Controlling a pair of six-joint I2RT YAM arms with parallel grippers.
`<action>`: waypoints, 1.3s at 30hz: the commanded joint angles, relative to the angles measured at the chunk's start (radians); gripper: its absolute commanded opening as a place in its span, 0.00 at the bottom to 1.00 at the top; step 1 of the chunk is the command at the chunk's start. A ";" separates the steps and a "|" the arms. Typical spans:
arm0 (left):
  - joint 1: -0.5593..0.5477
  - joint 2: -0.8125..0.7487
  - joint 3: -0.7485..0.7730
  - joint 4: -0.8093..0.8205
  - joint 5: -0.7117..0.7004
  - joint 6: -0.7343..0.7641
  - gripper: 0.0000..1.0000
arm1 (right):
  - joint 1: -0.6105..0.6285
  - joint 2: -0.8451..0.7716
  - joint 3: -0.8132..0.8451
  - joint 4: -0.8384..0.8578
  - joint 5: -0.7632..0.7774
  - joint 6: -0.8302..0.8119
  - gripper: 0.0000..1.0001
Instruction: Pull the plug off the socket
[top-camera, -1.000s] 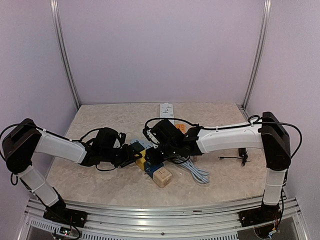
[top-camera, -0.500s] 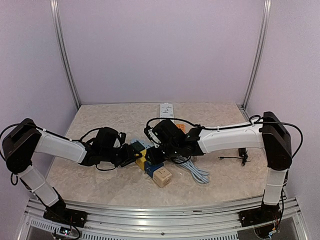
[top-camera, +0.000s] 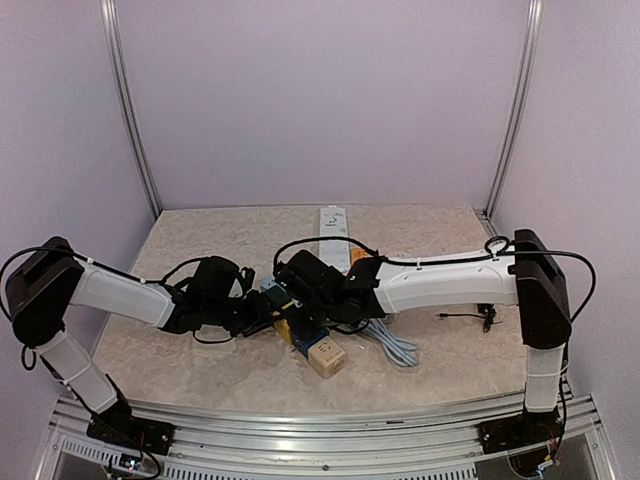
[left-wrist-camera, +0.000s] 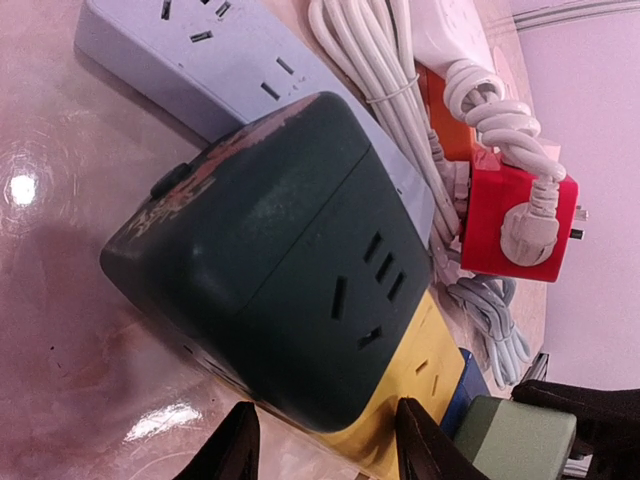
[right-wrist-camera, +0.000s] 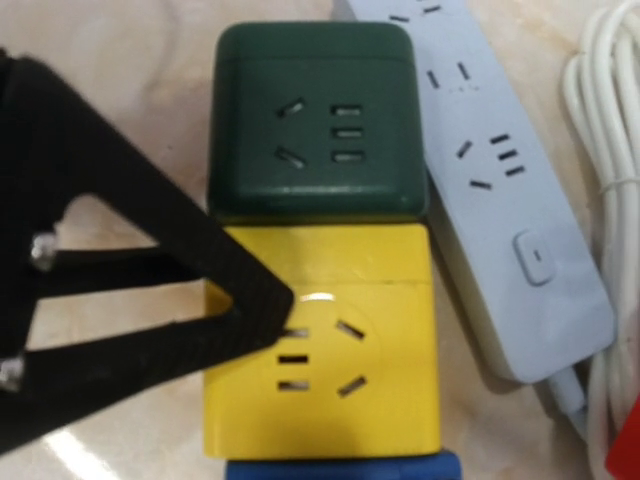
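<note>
Partly closed, the left hand (left-wrist-camera: 330, 445) is at the yellow socket cube (right-wrist-camera: 345, 345), not clamping it.

Robotics lab cell: bare lilac walls (top-camera: 320, 100), aluminium framing (top-camera: 128, 110).

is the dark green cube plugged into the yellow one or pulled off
Plugged in. In the right wrist view the dark green cube sits flush against the yellow cube, no gap between them.

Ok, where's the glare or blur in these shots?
Left wrist: lamp glare on the glossy table, shadow beside the dark green cube. Right wrist: small highlight on the yellow cube, slightly soft focus. Top external: evenly lit.
</note>
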 joint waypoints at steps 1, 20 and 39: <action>-0.006 0.023 -0.022 -0.108 -0.034 0.021 0.45 | 0.029 0.024 0.088 -0.055 0.138 -0.028 0.00; -0.006 0.025 -0.029 -0.108 -0.035 0.022 0.45 | -0.026 -0.044 -0.016 0.105 -0.087 0.022 0.00; -0.008 0.033 -0.022 -0.101 -0.031 0.024 0.42 | -0.088 -0.119 -0.128 0.217 -0.220 0.081 0.00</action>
